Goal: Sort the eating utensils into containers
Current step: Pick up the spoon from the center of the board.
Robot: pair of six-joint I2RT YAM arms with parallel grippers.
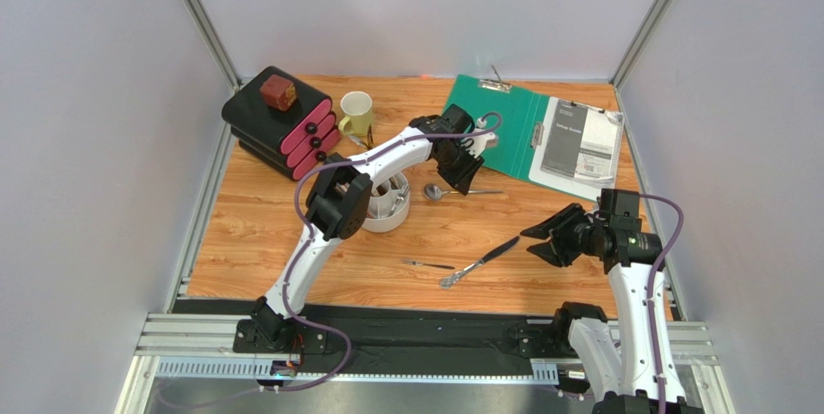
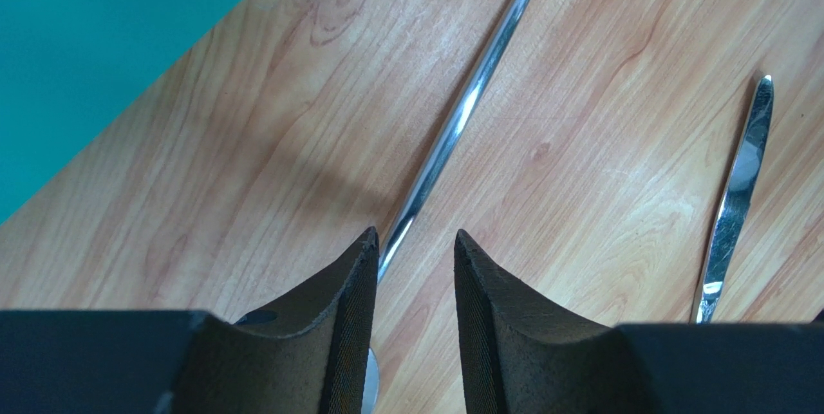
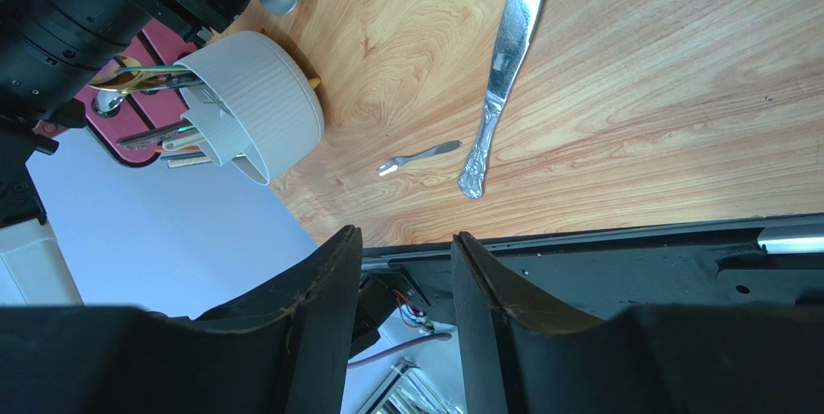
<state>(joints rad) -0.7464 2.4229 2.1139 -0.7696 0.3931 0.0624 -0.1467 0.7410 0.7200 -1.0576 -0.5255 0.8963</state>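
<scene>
Left arm across holder; beyond, perhaps drawers.

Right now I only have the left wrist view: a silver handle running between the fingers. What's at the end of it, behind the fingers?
Observer: A spoon bowl. The top view shows a whole silver spoon, its bowl end the one nearer the white holder.
Operator: Is anything in that holder yet?
Observer: Yes. The right wrist view shows several utensils sticking out of it.
Operator: And the right gripper?
Observer: The right gripper is open with nothing between its fingers. It is just right of a silver knife and a small fork.
</scene>
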